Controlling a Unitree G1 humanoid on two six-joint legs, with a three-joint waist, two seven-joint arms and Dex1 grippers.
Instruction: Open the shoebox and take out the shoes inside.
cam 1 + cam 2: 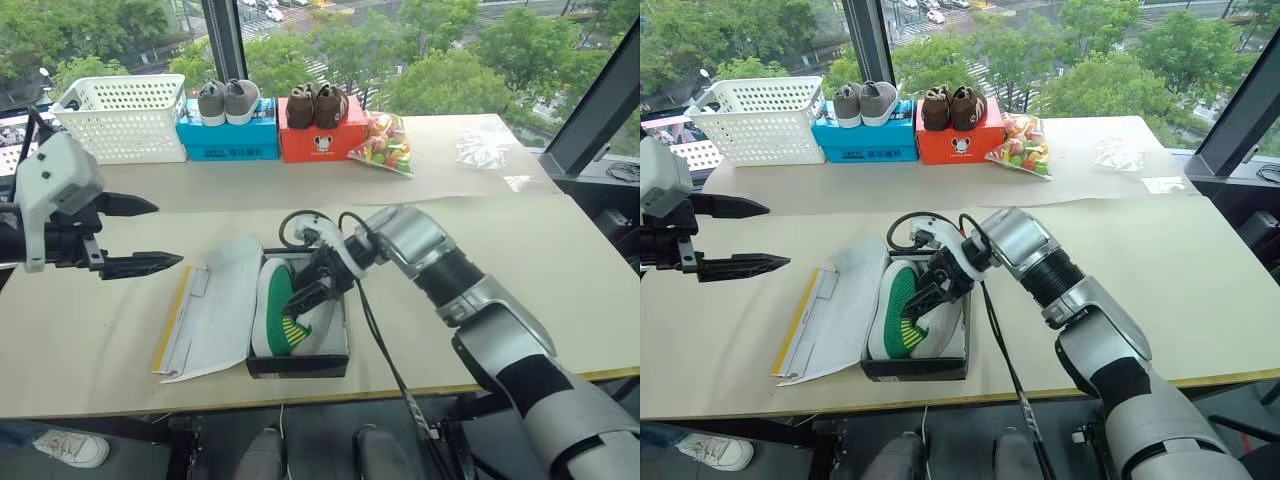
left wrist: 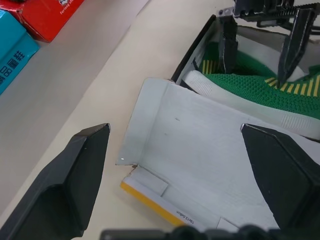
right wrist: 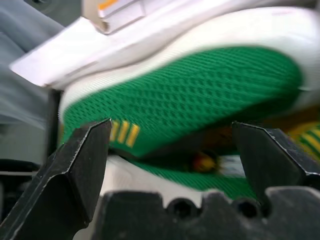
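The table (image 1: 560, 270) carries the shoebox (image 1: 297, 362) near its front edge, lid (image 1: 215, 315) already folded flat to the robot's left, white inside up. The shoes (image 1: 280, 315) lie inside, green uppers showing. The right claw (image 1: 305, 297) hangs over them, spread wide and empty, its fingers at the green upper around a shoe's opening. To do this well, sink it further so the pads take the shoe's upper at its opening, then close firmly before lifting, lest the box rise too. The left claw (image 1: 135, 235), also wide and empty, hovers beside the lid, ready to pin it.
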